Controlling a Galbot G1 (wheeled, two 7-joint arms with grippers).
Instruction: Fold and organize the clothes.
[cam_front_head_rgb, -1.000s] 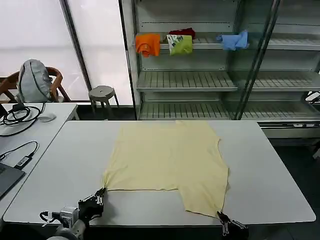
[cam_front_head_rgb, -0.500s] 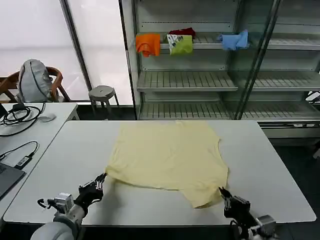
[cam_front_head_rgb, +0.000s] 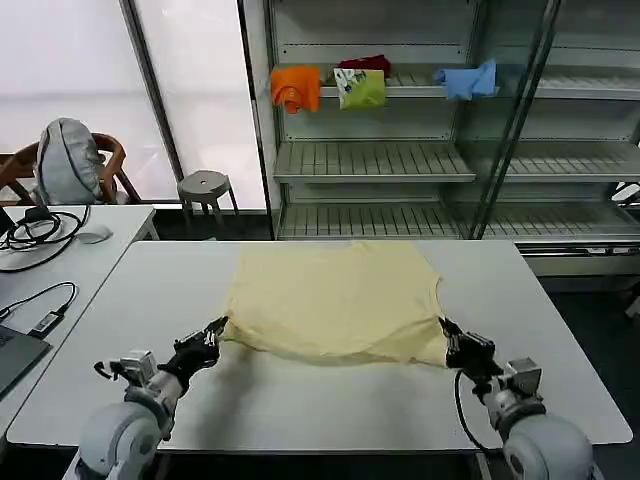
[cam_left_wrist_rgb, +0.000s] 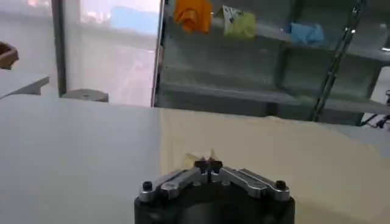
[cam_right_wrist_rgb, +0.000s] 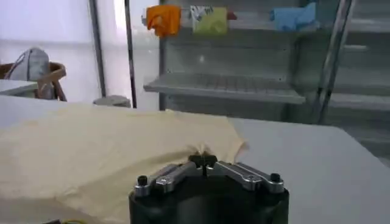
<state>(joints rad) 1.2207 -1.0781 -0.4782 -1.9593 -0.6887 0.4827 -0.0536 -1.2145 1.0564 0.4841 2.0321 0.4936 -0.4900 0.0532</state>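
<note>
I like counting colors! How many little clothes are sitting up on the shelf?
4, all on the top shelf: an orange one at the left, a lime-green one, a dark red one behind it, and a light blue one at the right.

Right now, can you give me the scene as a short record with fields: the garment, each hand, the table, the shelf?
garment: pale yellow T-shirt on the table, near edge lifted and carried toward the far edge
left hand: shut on the T-shirt's near left corner
right hand: shut on the T-shirt's near right corner
table: grey table, near part bare
shelf: orange garment, lime-green garment, light blue garment
</note>
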